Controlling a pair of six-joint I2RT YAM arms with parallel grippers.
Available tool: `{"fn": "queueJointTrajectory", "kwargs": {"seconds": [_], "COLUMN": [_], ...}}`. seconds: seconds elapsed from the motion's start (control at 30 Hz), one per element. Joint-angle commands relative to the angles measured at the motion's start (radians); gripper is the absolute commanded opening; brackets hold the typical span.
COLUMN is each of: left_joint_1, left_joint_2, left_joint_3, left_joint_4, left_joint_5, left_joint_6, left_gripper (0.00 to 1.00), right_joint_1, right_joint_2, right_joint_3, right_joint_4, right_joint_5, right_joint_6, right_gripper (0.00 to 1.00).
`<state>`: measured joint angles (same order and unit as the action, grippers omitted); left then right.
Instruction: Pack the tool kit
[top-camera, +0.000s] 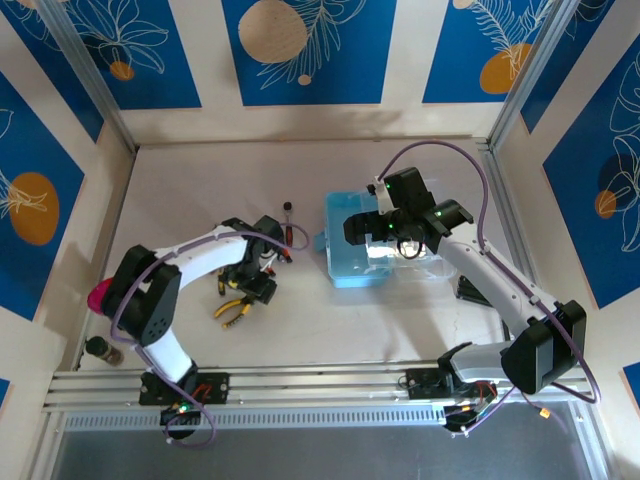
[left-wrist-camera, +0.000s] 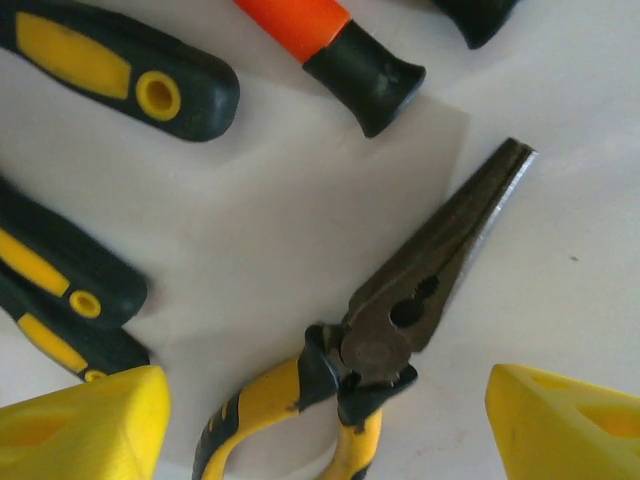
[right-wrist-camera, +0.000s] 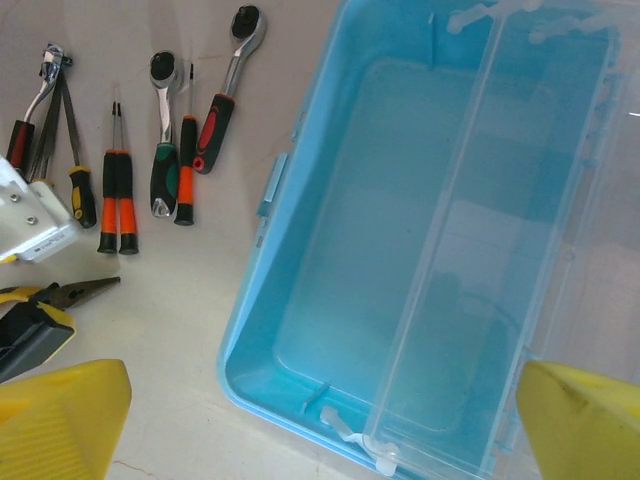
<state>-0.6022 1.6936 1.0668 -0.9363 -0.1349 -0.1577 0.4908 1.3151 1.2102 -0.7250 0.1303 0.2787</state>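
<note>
1. The left gripper's (left-wrist-camera: 325, 432) yellow fingers (left-wrist-camera: 80, 432) are standing apart and released. They are straddling the handles of the pliers (left-wrist-camera: 425, 285) without touching them.
2. The pliers are lying flat on the table (left-wrist-camera: 300, 220), nose shut, in its left half toward the near edge. Screwdriver handles (left-wrist-camera: 120, 80) are lying just beside them.
3. The left arm (top-camera: 200, 250) is rising from its base, folding at the elbow near the table's left edge and reaching rightward, with the wrist pointing down.
4. The right gripper's (right-wrist-camera: 320, 425) fingers (right-wrist-camera: 60, 420) are spreading wide, grasping nothing, and hanging over one end of the case (right-wrist-camera: 330, 250).
5. The case is sitting open near the table's middle, slightly right, with its clear lid (right-wrist-camera: 560, 200) lying back toward the right edge.
6. The right arm (top-camera: 490, 277) is stretching from the near right corner, bending at the elbow by the right edge and angling leftward over the case.
</note>
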Motion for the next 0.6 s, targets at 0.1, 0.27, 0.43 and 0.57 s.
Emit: {"fn": "queueJointTrajectory", "kwargs": {"seconds": [0.1,0.27,0.43,0.57], "left_joint_1": [-0.022,-0.027,-0.029,-0.03], "left_joint_2": [0.074,0.127,0.177,0.195], "left_joint_3": [0.006,0.013,0.014,0.023], "left_joint_4": [0.016,0.024,0.034,0.036], "left_joint_5": [-0.027,-0.006,0.017,0.031], "left_joint_6": [0.01,0.013,0.012,0.015], "left_gripper": [0.77,0.71,0.59,0.45], "right_joint_1": [-0.002,-0.003,-0.009,-0.012], "right_joint_2": [0.01,0.012,0.011,0.016], "right_joint_3": [0.025,0.027,0.027,0.033], "right_joint_4": [-0.02,-0.024,-0.03,-0.033], "right_joint_5": [0.002,0.003,0.008,0.004], "right_joint_6": [-0.001,-0.001,-0.005,-0.007], "right_gripper": [0.99,0.99,0.99,0.99]}}
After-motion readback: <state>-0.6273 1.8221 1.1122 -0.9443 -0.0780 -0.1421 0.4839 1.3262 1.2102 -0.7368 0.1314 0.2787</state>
